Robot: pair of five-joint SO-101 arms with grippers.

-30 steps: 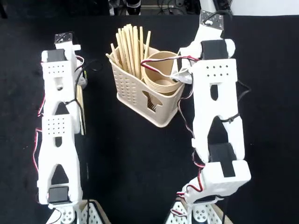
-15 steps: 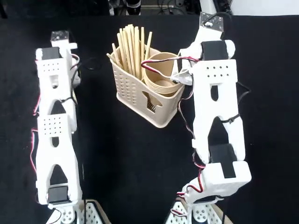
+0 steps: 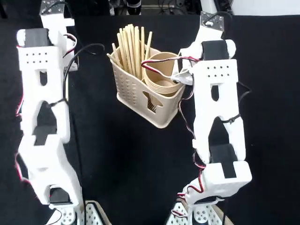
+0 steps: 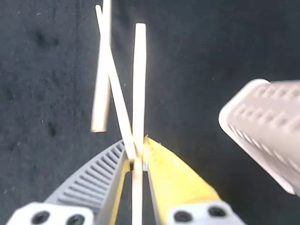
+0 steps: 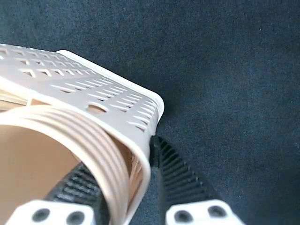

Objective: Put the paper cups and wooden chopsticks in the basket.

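Note:
A cream perforated basket [image 3: 140,96] stands at the table's middle back. It holds a bunch of wooden chopsticks [image 3: 132,47] and a stack of paper cups [image 3: 163,75]. My right gripper [image 5: 143,155] is shut on the basket's side wall [image 5: 84,79], one finger inside against the cups [image 5: 51,140] and one outside. My left gripper [image 4: 138,157] is shut on two wooden chopsticks [image 4: 139,70], which fan out above the black table, with the basket's corner [image 4: 267,131] off to one side. In the high view the left arm [image 3: 42,70] reaches along the table's left side.
A black cloth [image 3: 126,159] covers the whole table, with open room in front of the basket. The right arm [image 3: 215,108] runs along the basket's right side. Cables and equipment sit beyond the far edge.
The left arm has risen and swung left and toward the far edge. Two chopsticks that lay beside it a second ago are off the table and in its gripper. The right arm has not moved.

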